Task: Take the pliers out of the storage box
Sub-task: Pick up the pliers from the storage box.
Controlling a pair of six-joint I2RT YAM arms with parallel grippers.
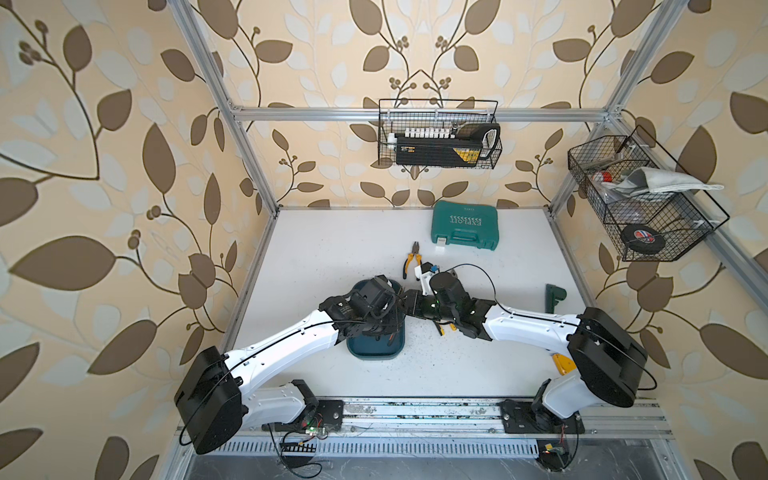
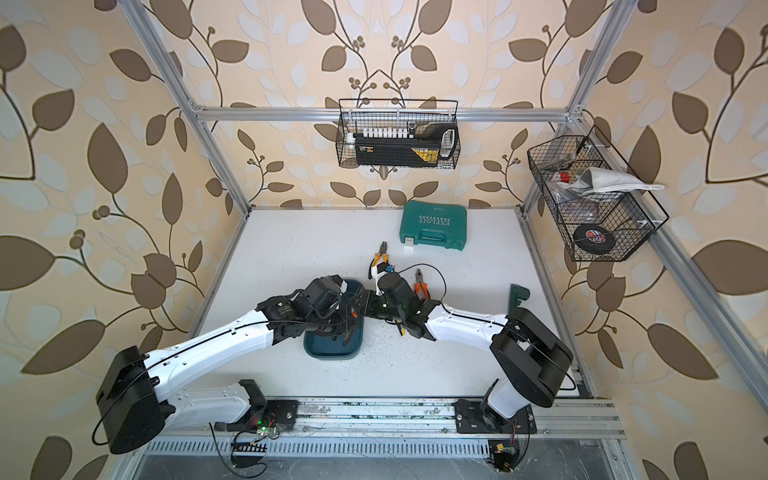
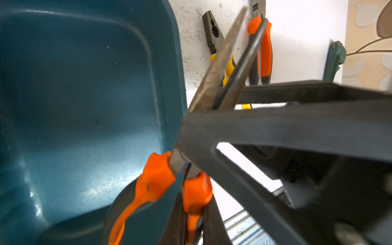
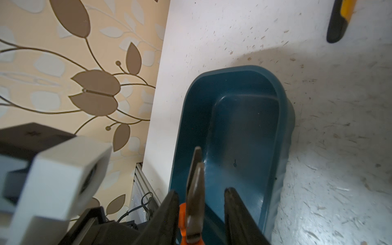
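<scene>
The left fingers [image 3: 172,220] are holding orange-and-black long-nosed pliers [image 4: 195,180] over the dark teal plastic storage box [image 4: 195,127], nose toward one o'clock, likely so the half-spread right fingers [image 4: 239,212] can take it.

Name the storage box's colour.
The storage box is dark teal-blue, clearest in the right wrist view.

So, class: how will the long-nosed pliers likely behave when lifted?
The long-nosed pliers look solid metal: probably stiff and heavy for their size. Their orange handles splay, so they may flap; the left gripper clamps one handle, so they could pivot.
</scene>
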